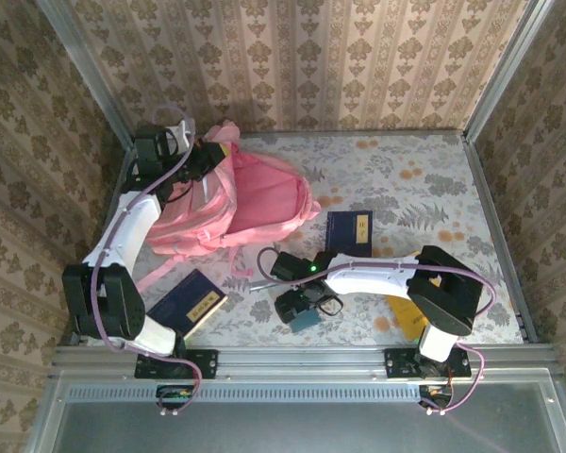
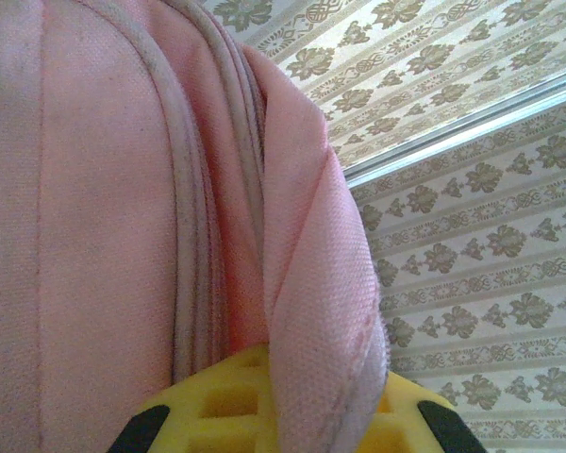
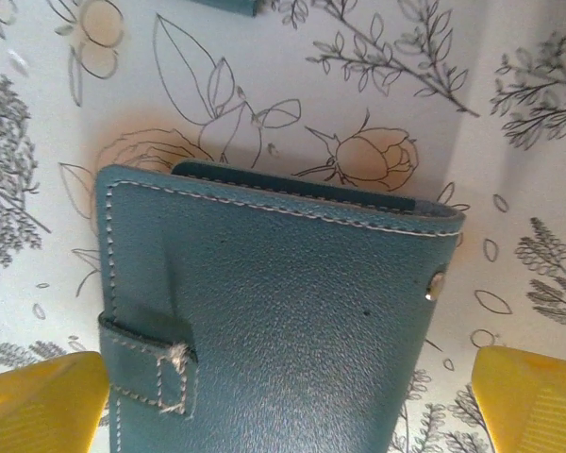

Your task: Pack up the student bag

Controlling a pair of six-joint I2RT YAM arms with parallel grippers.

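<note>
The student bag (image 1: 250, 198), a large pink backpack, lies at the back left of the table. My left gripper (image 1: 204, 162) is at its upper left edge, shut on a fold of pink fabric (image 2: 311, 311) that runs down between the yellow fingers (image 2: 217, 406). My right gripper (image 1: 305, 304) hovers low over a teal leather case (image 3: 274, 311) with white stitching, a strap loop and a snap. Its yellow fingertips (image 3: 533, 396) stand wide on either side of the case, open, with a gap on the right side. The same teal case (image 1: 307, 319) lies near the table's front middle.
A dark blue book (image 1: 189, 302) lies at the front left and another blue book (image 1: 349, 231) sits right of the bag. A yellow item (image 1: 410, 323) peeks out under the right arm. The floral table (image 1: 424, 179) has metal rails and patterned walls around it.
</note>
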